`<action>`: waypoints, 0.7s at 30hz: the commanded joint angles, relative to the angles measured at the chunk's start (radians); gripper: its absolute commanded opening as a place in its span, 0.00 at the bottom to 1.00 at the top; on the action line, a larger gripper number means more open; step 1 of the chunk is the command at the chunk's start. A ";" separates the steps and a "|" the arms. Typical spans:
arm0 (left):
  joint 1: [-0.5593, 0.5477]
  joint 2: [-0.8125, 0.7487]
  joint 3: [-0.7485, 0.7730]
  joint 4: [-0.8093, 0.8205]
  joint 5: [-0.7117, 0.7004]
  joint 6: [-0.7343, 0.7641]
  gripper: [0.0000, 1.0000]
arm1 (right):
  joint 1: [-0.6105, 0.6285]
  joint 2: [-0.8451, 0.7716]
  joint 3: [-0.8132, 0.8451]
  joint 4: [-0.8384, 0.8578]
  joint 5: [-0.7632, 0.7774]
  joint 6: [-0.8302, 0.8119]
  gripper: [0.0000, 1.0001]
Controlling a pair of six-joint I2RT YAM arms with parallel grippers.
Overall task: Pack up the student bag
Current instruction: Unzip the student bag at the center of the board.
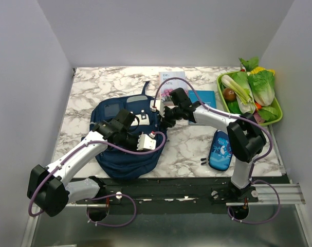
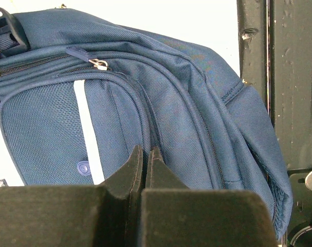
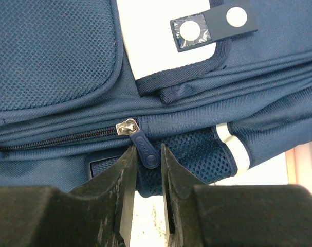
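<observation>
1. The student bag (image 1: 126, 163) lies flat on the marbled counter (image 1: 89, 87), left of centre. Its near end is at the counter's near edge and its carry loop (image 1: 145, 88) points toward the far side.
2. The left tool (image 2: 146, 150) is clenched, its two fingers pressed together with nothing seen between them. It hangs over the bag's navy front, just beside a mesh panel crossed by a white stripe (image 2: 89, 128). Whether it touches the fabric I cannot tell.
3. The right tool (image 3: 147, 150) reaches in from the right to the bag's far right part. It is released, its fingers parted and standing on either side of the blue pull tab (image 3: 150, 158). Whether either finger touches the tab I cannot tell.
4. The tab hangs from a silver slider (image 3: 127, 126). To the left of the slider the zipper teeth (image 3: 63, 136) are meshed shut.
5. In the right wrist view a white patch (image 3: 156, 46) sits beyond the zipper, carrying a dark strip with two pale rounds (image 3: 215, 23).
6. Just beyond the bag lie a printed booklet (image 1: 172, 78) and, to its right, a teal book (image 1: 204, 96).
7. A green tray (image 1: 218, 90) of leafy vegetables stands at the far right.
8. A blue pencil case (image 1: 221, 151) lies near the right arm's base, with a small black clip (image 1: 203, 162) just to its left.
</observation>
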 commanded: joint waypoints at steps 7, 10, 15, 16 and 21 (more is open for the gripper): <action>0.005 -0.019 0.019 -0.028 0.034 -0.015 0.00 | 0.010 -0.027 -0.032 0.088 0.065 0.015 0.01; 0.006 -0.022 0.005 0.006 0.018 -0.041 0.00 | 0.015 -0.079 -0.108 0.160 0.082 0.032 0.01; 0.021 -0.025 -0.030 0.148 -0.047 -0.219 0.00 | 0.024 -0.199 -0.240 0.309 0.114 0.098 0.01; 0.025 -0.022 -0.036 0.188 -0.055 -0.239 0.00 | 0.029 -0.214 -0.277 0.332 0.123 0.109 0.01; 0.050 -0.007 -0.052 0.239 -0.068 -0.311 0.00 | 0.049 -0.280 -0.351 0.401 0.151 0.143 0.01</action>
